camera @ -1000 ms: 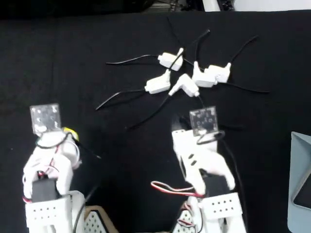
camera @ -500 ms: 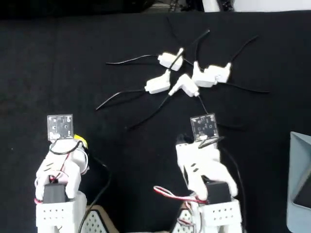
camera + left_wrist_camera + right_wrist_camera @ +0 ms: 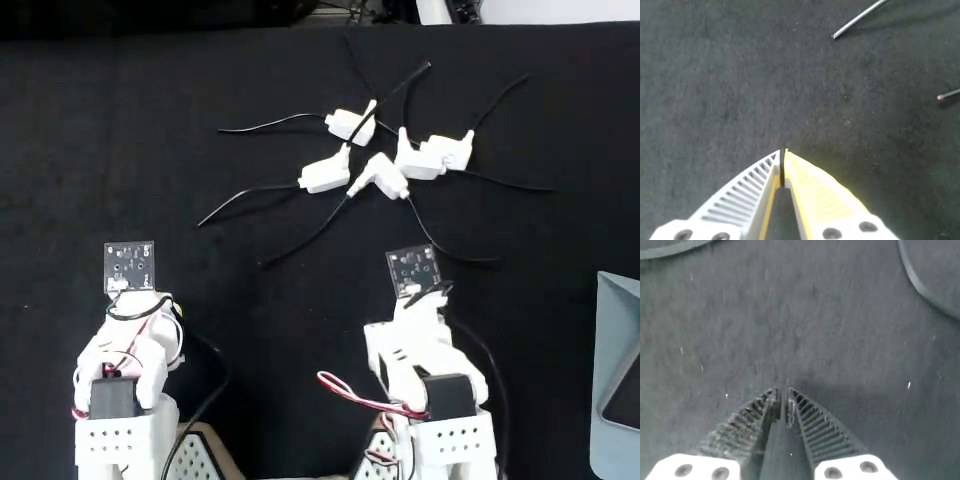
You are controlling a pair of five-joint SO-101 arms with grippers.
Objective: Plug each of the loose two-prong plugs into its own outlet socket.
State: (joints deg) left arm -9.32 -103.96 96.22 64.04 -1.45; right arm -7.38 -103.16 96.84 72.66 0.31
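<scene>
A black-covered desk (image 3: 120, 120) carried everything. At its near edge stood the two white arms, well apart: the left arm (image 3: 120, 360) and the right arm (image 3: 425, 360), both folded low over their bases and pointing toward the far side. A grey bin (image 3: 615, 380) sat at the desk's right edge, just past the right arm and partly cut off.

The left hand (image 3: 782, 152) hung over bare cloth with its white and yellow fingers pressed together, gripping nothing. The right hand (image 3: 782, 390) was also closed to a thin slit and held nothing, with bare cloth beneath it.

The white plugs (image 3: 380, 175) lay in a loose cluster of five pieces on the far half of the desk, ahead of the right arm and well apart from both hands. Two of them on the right side touched each other. I could not tell plug from socket among them.

Thin black cables (image 3: 255, 190) fanned out from the cluster, and one cable (image 3: 920, 282) curved across the cloth near the right hand
</scene>
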